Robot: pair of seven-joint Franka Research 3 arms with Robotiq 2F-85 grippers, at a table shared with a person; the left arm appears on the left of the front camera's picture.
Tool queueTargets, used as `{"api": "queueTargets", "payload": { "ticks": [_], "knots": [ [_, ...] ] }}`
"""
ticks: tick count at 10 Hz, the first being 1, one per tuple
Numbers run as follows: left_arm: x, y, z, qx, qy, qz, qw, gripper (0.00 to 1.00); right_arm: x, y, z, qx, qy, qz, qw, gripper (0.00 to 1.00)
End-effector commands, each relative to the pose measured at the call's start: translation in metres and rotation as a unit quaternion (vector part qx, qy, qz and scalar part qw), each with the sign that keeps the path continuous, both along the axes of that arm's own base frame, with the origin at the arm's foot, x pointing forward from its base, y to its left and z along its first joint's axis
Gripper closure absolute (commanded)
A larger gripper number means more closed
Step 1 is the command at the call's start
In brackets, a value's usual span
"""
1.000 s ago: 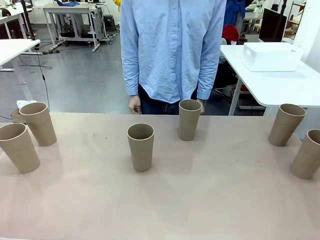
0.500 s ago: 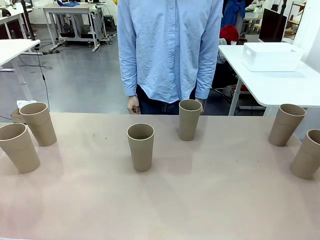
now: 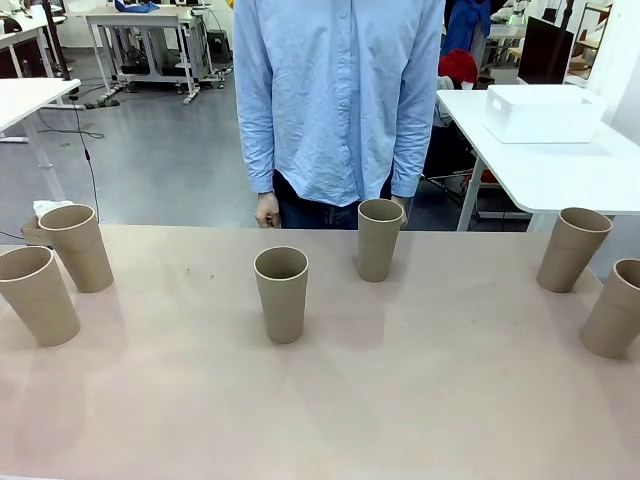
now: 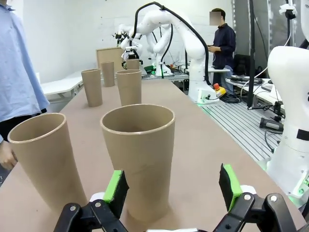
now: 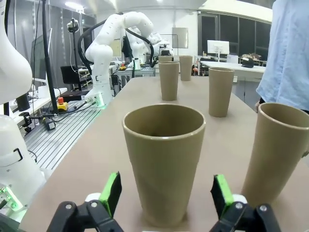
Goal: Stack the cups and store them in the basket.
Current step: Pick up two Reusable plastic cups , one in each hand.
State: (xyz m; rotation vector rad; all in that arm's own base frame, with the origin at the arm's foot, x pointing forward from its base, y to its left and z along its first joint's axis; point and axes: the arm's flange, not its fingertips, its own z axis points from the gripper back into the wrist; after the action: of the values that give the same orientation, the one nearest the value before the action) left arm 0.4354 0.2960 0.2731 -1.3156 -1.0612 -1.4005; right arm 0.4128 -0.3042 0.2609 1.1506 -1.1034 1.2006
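Note:
Six tan cups stand upright on the table: two at the left (image 3: 77,247) (image 3: 37,295), two in the middle (image 3: 281,293) (image 3: 379,239), two at the right (image 3: 572,248) (image 3: 612,308). My left gripper (image 4: 173,183) is open, low over the table, with a cup (image 4: 138,154) standing just ahead between its green pads and a second cup (image 4: 46,159) beside it. My right gripper (image 5: 166,192) is open too, facing a cup (image 5: 164,159) just ahead of its fingers, with another cup (image 5: 277,150) to the side. The white basket (image 3: 543,112) sits on a separate white table at the back right.
A person in a light blue shirt (image 3: 340,100) stands at the far edge, hands down by the sides. The other cups line up farther along the table in both wrist views. Wide bare tabletop (image 3: 420,400) lies between the cup pairs.
The person has shifted slightly to the left. The cups have not moved.

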Motion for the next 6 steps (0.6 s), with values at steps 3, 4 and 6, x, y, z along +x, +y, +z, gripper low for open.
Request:
{"api": "queueTargets", "payload": {
  "ticks": [3,4,6],
  "knots": [
    [0.003,-0.024,-0.002,-0.005,-0.005,-0.002,1.0,0.0,0.003,-0.001,-0.006,-0.017,-0.012,0.026,0.999,0.0],
    [0.009,-0.027,0.002,-0.014,0.017,0.022,1.0,0.0,0.004,0.005,-0.003,0.001,0.0,0.011,1.0,0.0],
    [0.007,-0.019,-0.006,-0.005,0.004,-0.012,1.0,0.0,0.004,0.005,-0.003,0.001,0.0,0.011,1.0,0.0]
  ]
}}
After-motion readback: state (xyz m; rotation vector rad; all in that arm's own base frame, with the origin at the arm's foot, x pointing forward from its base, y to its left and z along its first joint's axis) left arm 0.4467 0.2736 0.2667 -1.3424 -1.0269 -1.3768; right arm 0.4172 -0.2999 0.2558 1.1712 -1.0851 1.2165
